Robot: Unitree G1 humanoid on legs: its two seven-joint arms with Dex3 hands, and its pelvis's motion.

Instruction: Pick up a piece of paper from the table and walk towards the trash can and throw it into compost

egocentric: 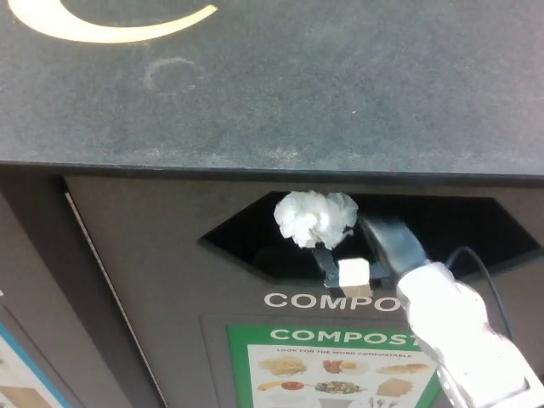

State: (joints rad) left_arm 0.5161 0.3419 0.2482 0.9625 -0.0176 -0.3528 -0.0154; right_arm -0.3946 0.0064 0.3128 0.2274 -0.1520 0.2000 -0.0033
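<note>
Right robot hand [353, 255] pinches the crumpled paper [314, 218] at the compost opening [255, 238]; paper sits up-left of the hand, at its fingertips.

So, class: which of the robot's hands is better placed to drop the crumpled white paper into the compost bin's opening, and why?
Right. The right hand holds the crumpled white paper at the dark compost opening; no left hand shows.

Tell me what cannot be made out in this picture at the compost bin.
- Head view: inside of the compost opening is all dark.
- The right hand is blurred and partly behind the crumpled paper; its grip is probable, not clear.
- The white forearm is overexposed and covers the end of the word COMPOST.
- Left hand: out of frame.
</note>
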